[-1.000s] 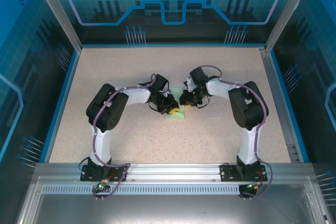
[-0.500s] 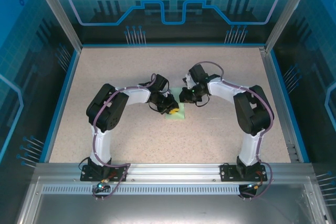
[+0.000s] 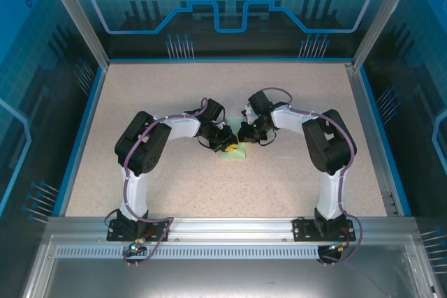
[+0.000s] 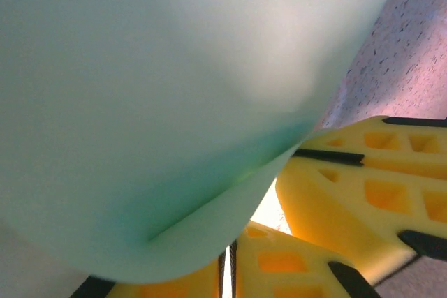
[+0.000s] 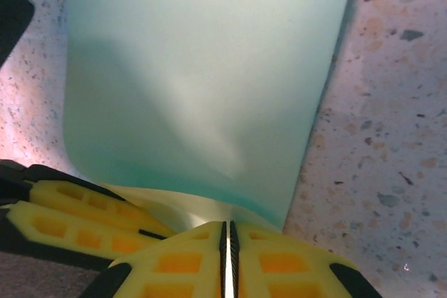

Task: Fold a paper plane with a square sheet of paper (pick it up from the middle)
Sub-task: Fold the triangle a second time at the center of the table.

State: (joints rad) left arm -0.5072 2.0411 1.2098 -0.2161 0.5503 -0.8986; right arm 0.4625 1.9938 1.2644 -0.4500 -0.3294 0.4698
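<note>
Top: L gripper (image 3: 229,146) & R gripper (image 3: 244,133) meet nose to nose at mid table (image 3: 174,88), over the green paper (image 3: 236,153). L wrist: paper (image 4: 160,88) bulges close to cam, its curled edge nipped betw. the L gripper (image 4: 230,270) fingers, which are nearly closed; more yellow fingers (image 4: 363,193) just beside, at right. R wrist: R gripper (image 5: 227,259) nearly closed on the paper's (image 5: 202,82) near edge, the sheet running out over the table.
</note>
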